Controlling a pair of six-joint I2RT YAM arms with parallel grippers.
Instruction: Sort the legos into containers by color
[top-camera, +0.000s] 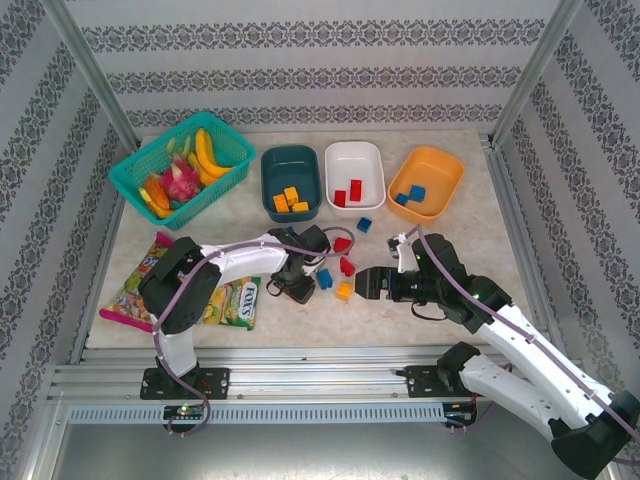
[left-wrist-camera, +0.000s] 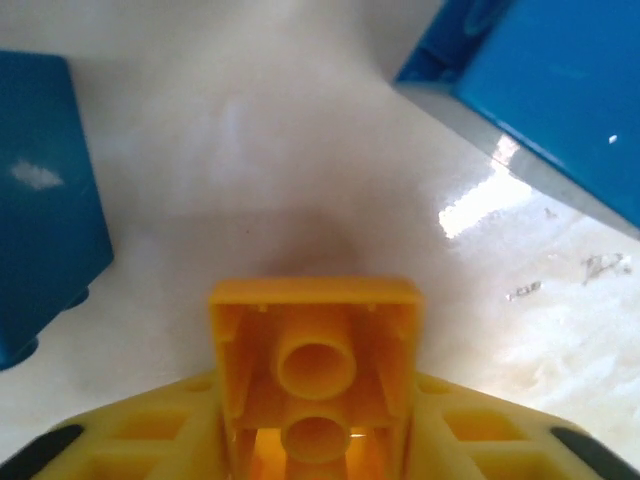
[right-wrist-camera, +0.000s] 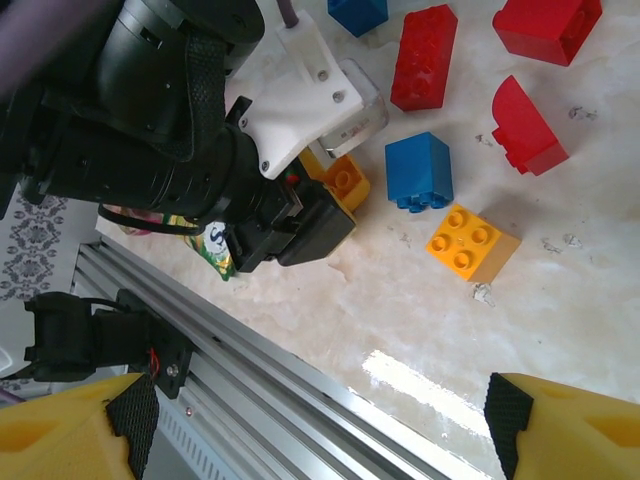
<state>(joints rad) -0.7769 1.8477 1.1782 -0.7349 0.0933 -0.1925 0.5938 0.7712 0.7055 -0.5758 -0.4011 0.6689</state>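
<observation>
Legos: glossy hard-plastic bricks with round studs on top and hollow undersides.
Left side: left gripper (left-wrist-camera: 315, 445) has its ribbed yellow plastic fingers (left-wrist-camera: 130, 440) clamped on one orange-yellow lego (left-wrist-camera: 315, 330), with two round tubes showing in its underside.
Flanks of that grip: two blue bricks (left-wrist-camera: 40, 200) (left-wrist-camera: 560, 100), one on each side, both apart from the held brick.
Right side: right gripper (right-wrist-camera: 320, 425) has its jaws wide apart with nothing between them; black pads tip its yellow fingers.
Ahead of the right fingertips: six loose bricks, namely three red bricks (right-wrist-camera: 424, 57), two blue, and one loose orange-yellow brick (right-wrist-camera: 470, 240) nearest.
Containers: three smooth rounded tubs well beyond both grippers. The dark teal tub (top-camera: 272, 165) holds three orange-yellow bricks, the white tub (top-camera: 355, 150) two red, the orange tub (top-camera: 445, 160) two blue.
Room: bare glossy marbled table (right-wrist-camera: 420, 330) lies between the right fingertips and the nearest brick; a grooved aluminium rail (right-wrist-camera: 260, 395) runs just under them.
</observation>
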